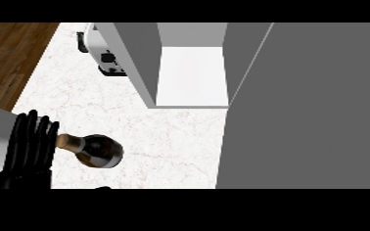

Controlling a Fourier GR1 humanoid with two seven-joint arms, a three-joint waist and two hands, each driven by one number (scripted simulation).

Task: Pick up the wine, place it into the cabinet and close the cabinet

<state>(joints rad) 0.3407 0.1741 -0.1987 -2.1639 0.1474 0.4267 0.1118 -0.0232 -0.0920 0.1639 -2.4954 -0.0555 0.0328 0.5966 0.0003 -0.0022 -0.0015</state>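
Wine bottle point(95, 150) first: it sits on the pale marble tabletop point(166, 137) down at about seven o'clock in the head view, dark glass body, tan cork end pointing toward nine o'clock. Seen from so steeply above, I can't say for sure whether it stands tilted or lies on its side; the base faces away from us.

Just beside it at nine o'clock is the left hand point(29, 147), black fingers straight and pointing up toward twelve, spread a little, nothing in its hold. The fingertips come very close to the cork end, though whether they touch is hard to make out. The grey forearm is cut off at the left edge. A small dark sliver shows at the lower edge near six o'clock, too little of it to name. The right hand is nowhere in view.

Out toward twelve o'clock the cabinet point(189, 78) stands open, white floor inside, grey walls either side. Its big grey door point(296, 112) fills the whole three o'clock side and hides the tabletop beneath. At eleven o'clock a toaster point(104, 54) peeks out, half hidden by the cabinet's left wall. Wooden floor point(22, 54) shows at ten o'clock.
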